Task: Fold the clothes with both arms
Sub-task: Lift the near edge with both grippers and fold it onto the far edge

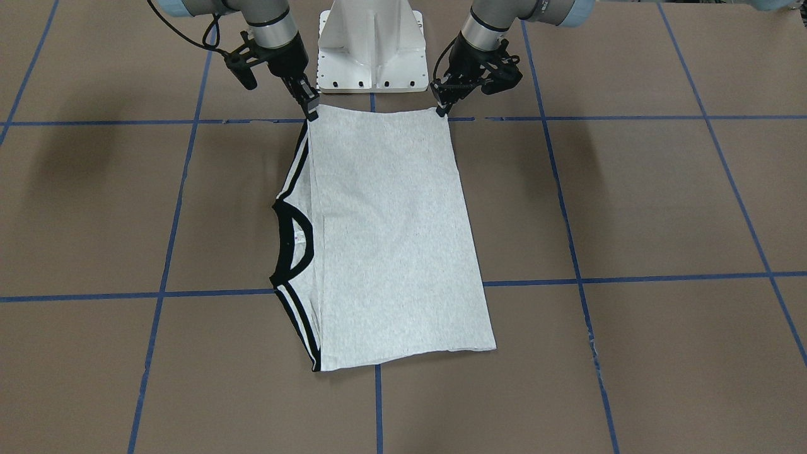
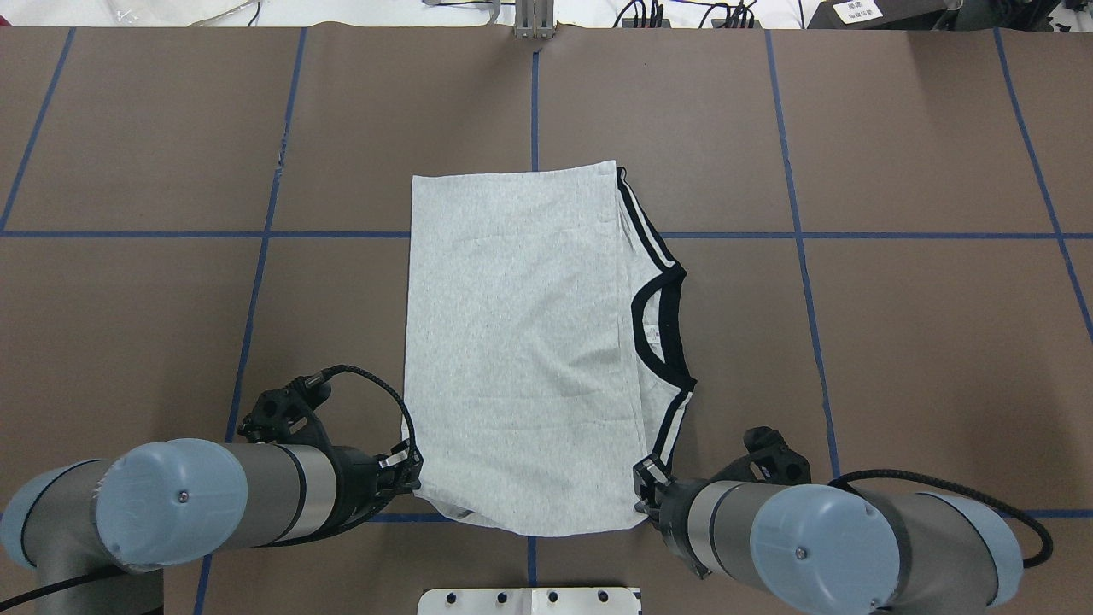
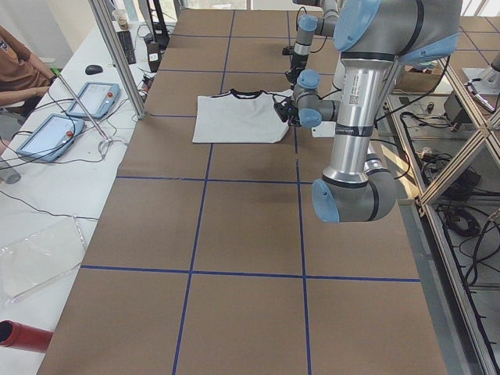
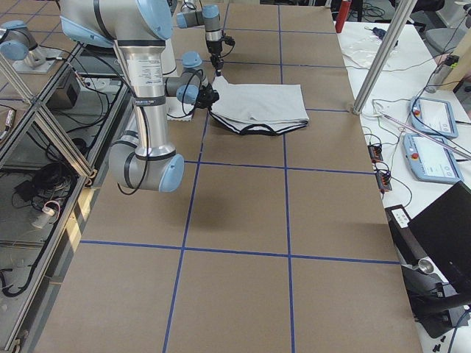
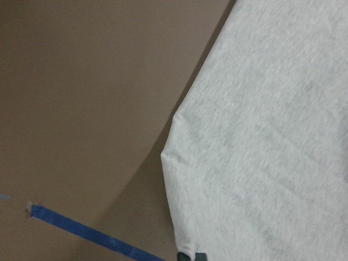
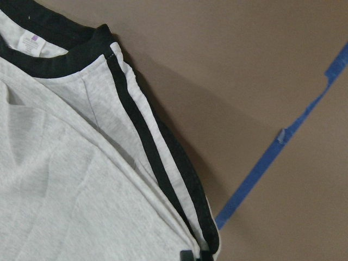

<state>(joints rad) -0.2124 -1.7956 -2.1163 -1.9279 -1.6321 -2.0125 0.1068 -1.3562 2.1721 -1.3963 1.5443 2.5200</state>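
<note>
On the brown table (image 1: pixel 630 202), seen from across it, the T-shirt (image 1: pixel 391 239) lies as a long grey rectangle, its black collar (image 1: pixel 296 243) and striped shoulders peeking out along the view's left side; the right gripper (image 1: pixel 311 107) pinches the corner by the stripes and the left gripper (image 1: pixel 441 106) pinches the plain corner, both holding up the edge nearest the white pedestal (image 1: pixel 371 44).

From overhead, the T-shirt (image 2: pixel 512 342) sits at the middle of the table across the blue tape lines (image 2: pixel 897 235); the left gripper (image 2: pixel 413 480) is clamped on its near left corner, the right gripper (image 2: pixel 645 487) on its near right corner just below the stripes; the collar (image 2: pixel 670 329) faces the robot's right.

Along the table from the robot's left, the T-shirt (image 3: pixel 234 117) lies far off, the near arm (image 3: pixel 351 117) reaching down to its corner; a person's arm (image 3: pixel 19 70) rests by two tablets (image 3: pixel 94 98) on the side bench.

From the robot's right, the T-shirt (image 4: pixel 265 103) lies with its collar toward the camera; its corner at the near arm's gripper (image 4: pixel 208 95) looks slightly raised.

Through the left wrist camera, a plain grey corner (image 5: pixel 179 217) runs down to a fingertip (image 5: pixel 190 255) at the bottom edge; tape (image 5: pixel 81 231) crosses the table beside it.

Through the right wrist camera, the black stripes (image 6: pixel 147 141) run from the collar (image 6: pixel 54 46) into the fingertips (image 6: pixel 187 254); a white label (image 6: pixel 30 43) shows inside the neck.
</note>
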